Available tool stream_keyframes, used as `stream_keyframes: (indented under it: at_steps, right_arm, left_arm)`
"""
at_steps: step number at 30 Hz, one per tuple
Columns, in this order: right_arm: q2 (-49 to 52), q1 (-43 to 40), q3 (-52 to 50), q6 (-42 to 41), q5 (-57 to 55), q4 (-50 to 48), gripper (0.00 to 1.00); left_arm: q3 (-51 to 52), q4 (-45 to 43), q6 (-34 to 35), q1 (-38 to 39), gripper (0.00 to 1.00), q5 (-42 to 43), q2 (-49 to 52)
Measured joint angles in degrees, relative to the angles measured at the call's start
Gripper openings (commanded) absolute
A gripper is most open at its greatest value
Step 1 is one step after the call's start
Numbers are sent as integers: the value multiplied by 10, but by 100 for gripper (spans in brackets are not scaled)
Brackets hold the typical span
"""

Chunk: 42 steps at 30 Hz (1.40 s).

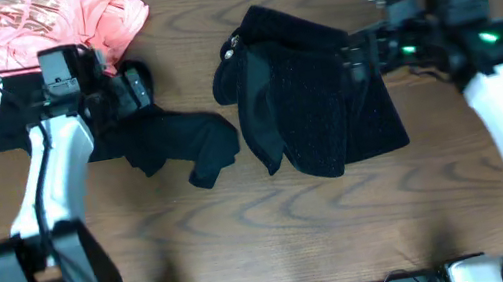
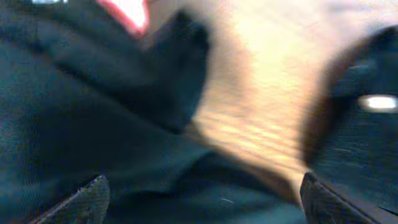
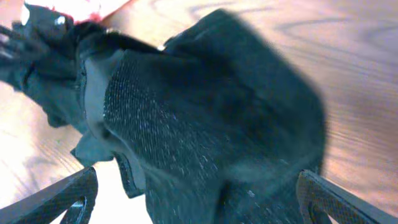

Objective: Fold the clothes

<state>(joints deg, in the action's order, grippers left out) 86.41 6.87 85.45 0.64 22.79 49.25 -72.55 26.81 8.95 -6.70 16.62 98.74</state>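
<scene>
I was just starting. My left gripper (image 1: 132,87) and right gripper (image 1: 356,53) had jaws spread wide, holding nothing. The speckled garment (image 1: 318,110) lay bunched in the middle of the table (image 1: 348,237), with the black top (image 1: 165,139) and pink shirt (image 1: 51,26) on my left. Next I should grab an edge and pull it flat.

Overhead view: bright, even illumination; faint soft shadows on the table (image 1: 345,217). Left wrist view: heavy blur throughout, warm glare on the table. Right wrist view: sharper; black speckled garment (image 3: 205,124) blurred along its edges.
</scene>
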Motion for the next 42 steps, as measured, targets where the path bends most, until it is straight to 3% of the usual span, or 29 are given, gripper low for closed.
stream_keyframes:
  at_steps: [10,16,27,42]
  right_arm:
    - [152,79,-1,-7,-16,-99,99]
    - [153,147,3,-23,-100,-104,99]
    - [152,233,49,-82,-223,-127,99]
    - [198,244,50,-201,-252,-74,99]
  left_arm:
    - [0,49,3,39,98,45,-133]
    - [0,53,12,25,98,49,-132]
    - [0,90,46,-83,98,50,-170]
    - [0,98,68,-84,98,51,-174]
